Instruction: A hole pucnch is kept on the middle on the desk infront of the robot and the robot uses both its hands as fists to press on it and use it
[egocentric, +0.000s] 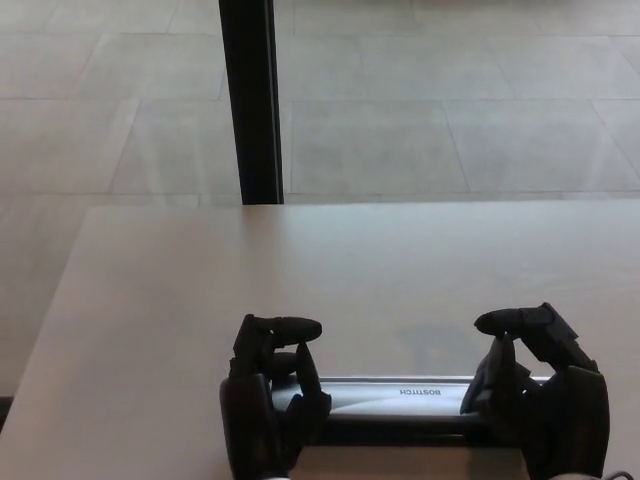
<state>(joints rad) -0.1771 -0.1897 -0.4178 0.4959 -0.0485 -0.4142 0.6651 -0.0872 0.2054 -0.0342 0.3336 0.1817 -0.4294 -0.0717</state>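
Observation:
A long silver and black hole punch (400, 397) lies across the near edge of the desk (340, 280), its lever bar printed with a brand name. My left hand (272, 400) rests as a fist on the bar's left end, fingers curled in. On the right end sits my right hand (540, 395), also curled into a fist. The ends of the punch are hidden under both hands.
Beyond the desk's far edge stands a black post (252, 100) on a tiled floor (450, 100). The desk top stretches away past the punch.

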